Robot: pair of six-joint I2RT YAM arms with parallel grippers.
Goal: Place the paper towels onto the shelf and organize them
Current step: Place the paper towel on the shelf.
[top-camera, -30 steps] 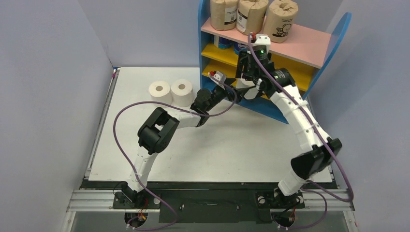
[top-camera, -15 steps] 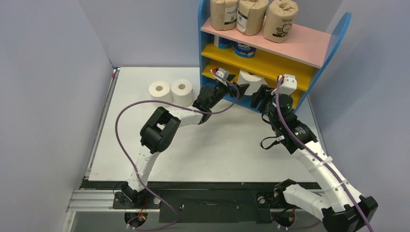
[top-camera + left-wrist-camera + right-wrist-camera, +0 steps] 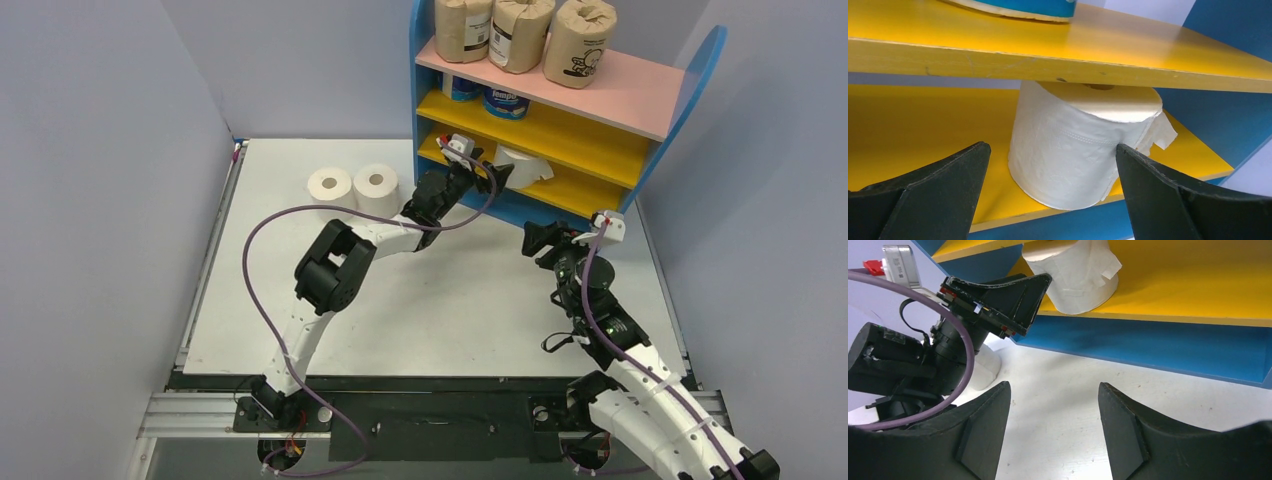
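White tabletop (image 3: 450,300) carries the shelf (image 3: 700,70) at one o'clock. On its lowest yellow board (image 3: 590,195) a white roll (image 3: 522,162) stands upright between the wide-spread fingers of the left gripper (image 3: 1052,146), which grasps nothing. At three o'clock the right gripper (image 3: 1054,385) hangs parted and empty over the tabletop. Two loose rolls (image 3: 330,186) stand at eleven o'clock.
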